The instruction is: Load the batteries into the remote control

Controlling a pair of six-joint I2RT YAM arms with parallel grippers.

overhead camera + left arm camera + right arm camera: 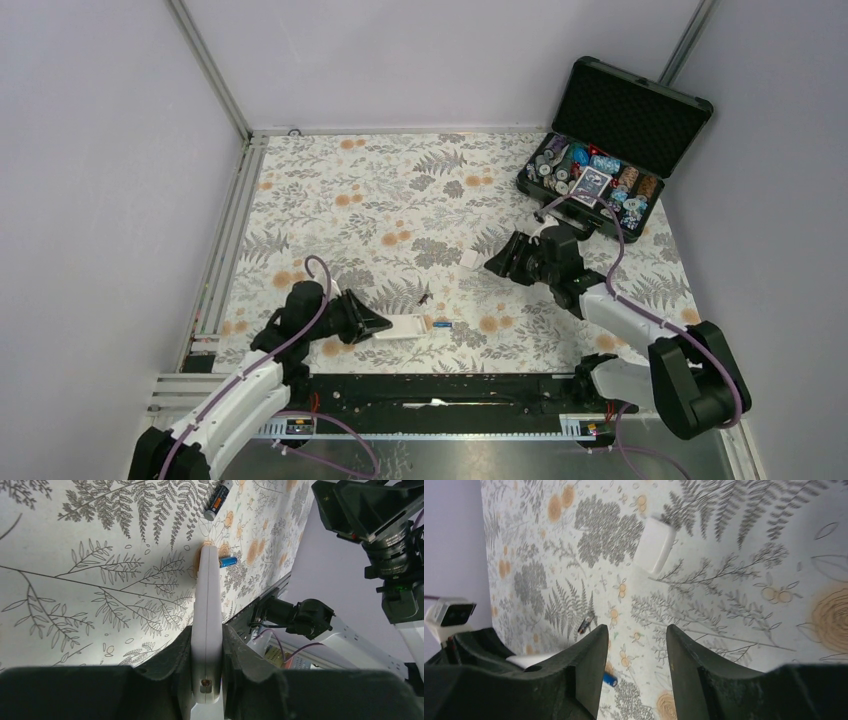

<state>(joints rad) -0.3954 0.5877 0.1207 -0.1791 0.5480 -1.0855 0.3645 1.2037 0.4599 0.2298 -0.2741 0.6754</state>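
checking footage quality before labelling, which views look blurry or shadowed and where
Top external: evenly lit, soft shadows under the arms, the blue battery tiny. Left wrist: the left gripper dark and soft up close, remote control sharp. Right wrist: right gripper near black, the white piece slightly smeared.

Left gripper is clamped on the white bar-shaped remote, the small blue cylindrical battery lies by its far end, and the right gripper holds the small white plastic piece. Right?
Not quite: the right gripper holds nothing. The right wrist view shows its jaws open, with the small white plastic piece lying on the floral cloth ahead of them. The rest stands.
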